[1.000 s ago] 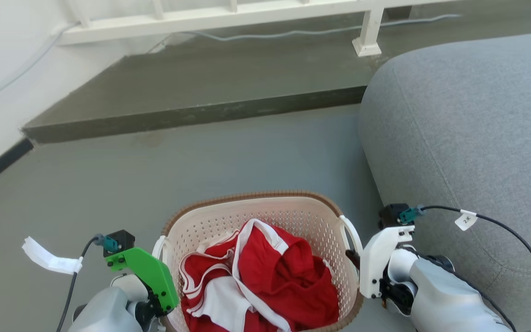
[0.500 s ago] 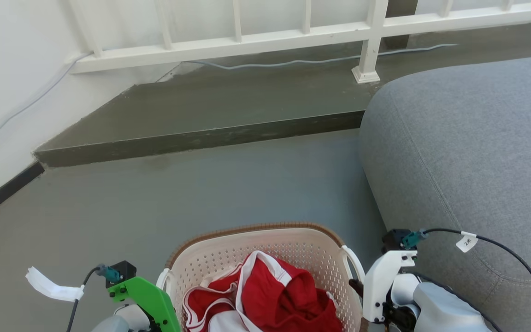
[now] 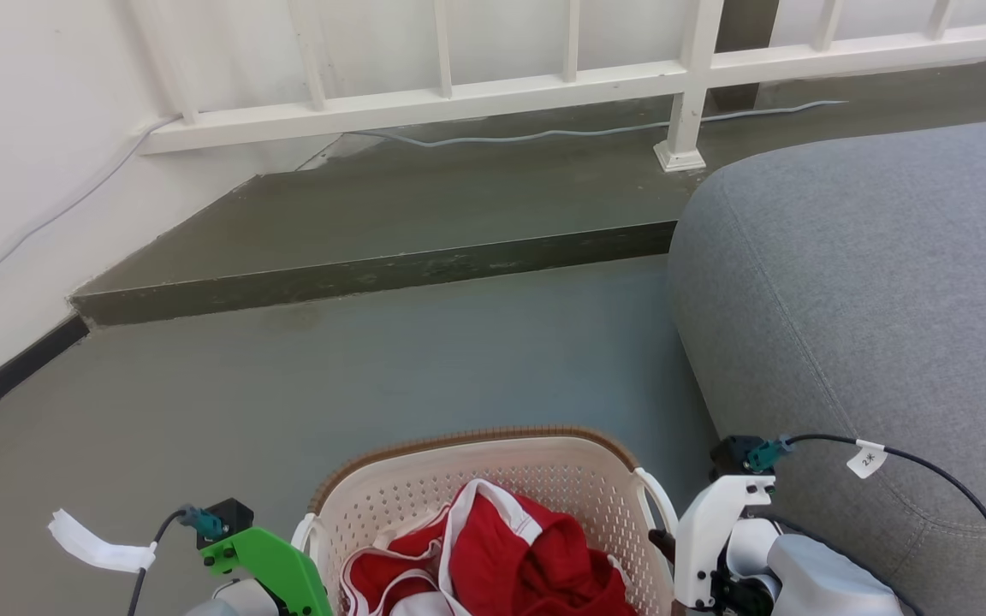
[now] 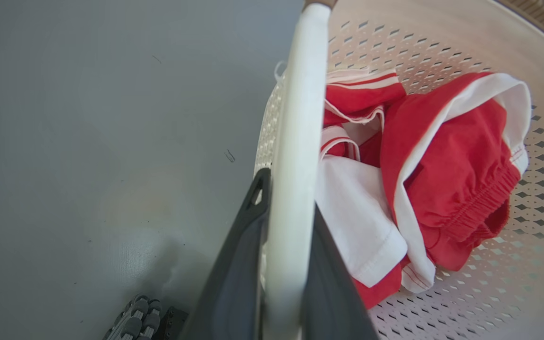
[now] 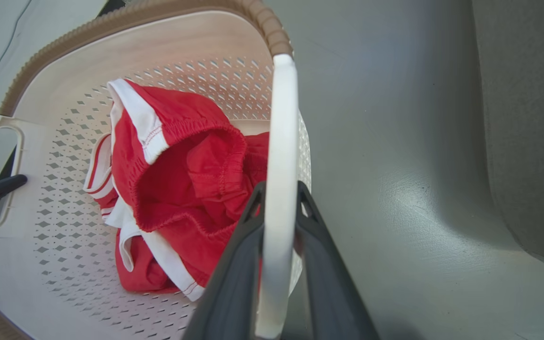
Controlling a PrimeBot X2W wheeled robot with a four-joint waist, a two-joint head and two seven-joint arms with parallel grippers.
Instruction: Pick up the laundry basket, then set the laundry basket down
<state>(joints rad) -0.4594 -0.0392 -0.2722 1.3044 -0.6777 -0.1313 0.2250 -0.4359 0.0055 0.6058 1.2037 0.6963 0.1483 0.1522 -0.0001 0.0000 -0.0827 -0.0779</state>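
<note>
The laundry basket [image 3: 476,441], cream-white and perforated with a brown woven-look rim, sits at the bottom middle of the head view, between my two arms. Crumpled red and white clothes [image 3: 527,565] lie inside it. In the left wrist view my left gripper [image 4: 287,193] is shut on one white side handle [image 4: 300,94], a dark finger on each side of it. My right gripper [image 5: 279,189] is shut the same way on the other handle [image 5: 284,118]. I cannot tell whether the basket's bottom touches the floor.
A large grey upholstered seat [image 3: 870,282] stands close on the right of the basket. Ahead, past open grey floor [image 3: 373,368], a dark raised step [image 3: 390,274] runs below a white railing [image 3: 544,85]. A white wall [image 3: 31,128] is on the left.
The head camera has moved: step, railing, basket and both grippers all sit lower in the picture, and more railing shows. Both grippers keep the same hold on the handles.
</note>
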